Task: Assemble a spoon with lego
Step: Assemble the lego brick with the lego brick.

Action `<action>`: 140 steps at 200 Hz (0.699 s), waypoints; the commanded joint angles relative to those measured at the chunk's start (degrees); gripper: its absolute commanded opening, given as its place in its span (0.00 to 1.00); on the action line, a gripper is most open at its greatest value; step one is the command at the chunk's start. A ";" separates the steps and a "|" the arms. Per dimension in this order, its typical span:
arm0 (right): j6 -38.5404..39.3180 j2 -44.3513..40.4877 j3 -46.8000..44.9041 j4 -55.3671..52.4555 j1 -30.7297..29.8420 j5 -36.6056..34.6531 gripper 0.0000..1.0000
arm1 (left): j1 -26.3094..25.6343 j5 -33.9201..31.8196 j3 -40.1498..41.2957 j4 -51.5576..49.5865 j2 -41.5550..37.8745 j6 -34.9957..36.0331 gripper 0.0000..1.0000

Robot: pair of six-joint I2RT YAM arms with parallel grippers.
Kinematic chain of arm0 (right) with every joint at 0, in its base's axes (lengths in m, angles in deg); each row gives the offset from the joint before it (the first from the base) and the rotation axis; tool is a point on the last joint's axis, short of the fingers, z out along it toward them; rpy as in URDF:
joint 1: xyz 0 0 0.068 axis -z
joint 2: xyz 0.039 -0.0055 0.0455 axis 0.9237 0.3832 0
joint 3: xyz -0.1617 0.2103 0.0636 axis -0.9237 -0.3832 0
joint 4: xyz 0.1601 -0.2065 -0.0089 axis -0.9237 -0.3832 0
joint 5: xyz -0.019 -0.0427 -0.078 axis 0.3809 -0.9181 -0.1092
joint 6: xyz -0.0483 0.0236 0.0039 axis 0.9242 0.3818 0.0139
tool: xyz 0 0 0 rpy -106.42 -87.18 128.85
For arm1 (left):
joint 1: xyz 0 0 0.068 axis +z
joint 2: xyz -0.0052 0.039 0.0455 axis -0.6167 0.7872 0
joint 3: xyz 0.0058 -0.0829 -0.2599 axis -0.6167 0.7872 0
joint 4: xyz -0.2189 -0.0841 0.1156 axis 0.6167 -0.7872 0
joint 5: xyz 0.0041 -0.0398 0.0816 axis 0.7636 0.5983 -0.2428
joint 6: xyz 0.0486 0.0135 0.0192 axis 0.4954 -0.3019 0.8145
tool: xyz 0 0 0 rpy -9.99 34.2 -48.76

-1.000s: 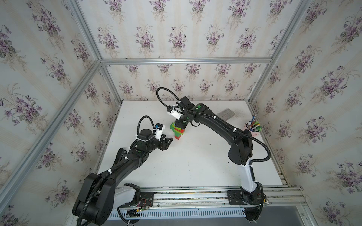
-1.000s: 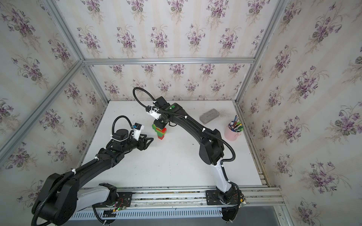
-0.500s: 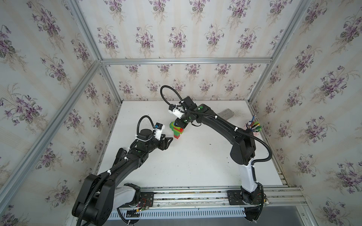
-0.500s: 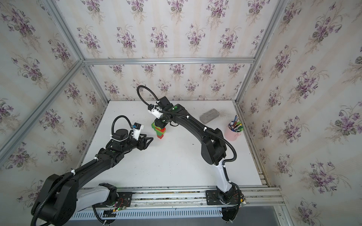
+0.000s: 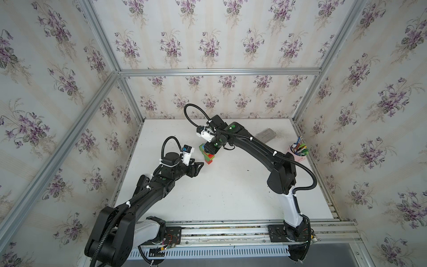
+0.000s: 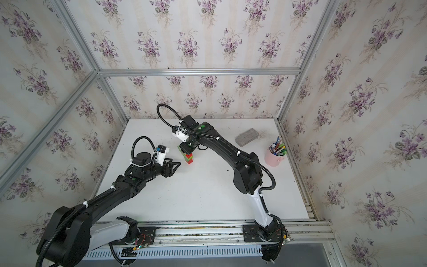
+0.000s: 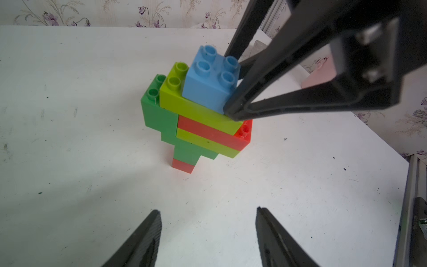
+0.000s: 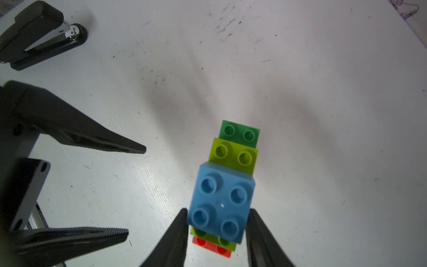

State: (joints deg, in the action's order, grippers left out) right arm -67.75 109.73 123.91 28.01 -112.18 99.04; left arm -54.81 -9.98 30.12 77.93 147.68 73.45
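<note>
The spoon (image 7: 198, 124) stands upright on its red handle end on the white table (image 7: 69, 115), and shows in both top views (image 5: 209, 157) (image 6: 189, 158). Its blue brick (image 8: 221, 201) sits on top, over lime, red and green lego. My right gripper (image 8: 218, 210) comes down from above with one finger against each side of the blue brick. My left gripper (image 7: 208, 210) is open and empty, over the table and a short way from the spoon (image 5: 199, 166).
A black stapler (image 8: 34, 34) lies beyond the left arm. A grey block (image 6: 246, 136) and a pink cup of pens (image 6: 275, 157) stand at the back right. Walls close in three sides, and a metal rail (image 5: 231, 228) runs along the front.
The right arm has shifted slightly over the spoon, which still stands in the same place. The left arm has not moved.
</note>
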 commanded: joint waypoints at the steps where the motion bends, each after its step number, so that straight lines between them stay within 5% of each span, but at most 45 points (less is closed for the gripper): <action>1: -0.57 1.11 0.77 -1.07 0.07 -1.72 0.45 | 0.06 -0.33 -0.18 0.46 -0.28 -0.53 0.67; 109: 0.81 4.70 1.18 -1.26 0.06 -3.42 0.47 | 0.04 -0.54 0.06 0.34 0.19 -1.08 0.67; 140: 0.90 4.32 1.17 -1.20 0.06 -4.20 0.39 | 0.04 -0.71 0.07 0.21 0.06 -1.19 0.67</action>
State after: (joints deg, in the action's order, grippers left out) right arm -67.35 114.06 124.83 27.70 -112.09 95.85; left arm -54.81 -10.33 30.14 77.82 147.94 72.84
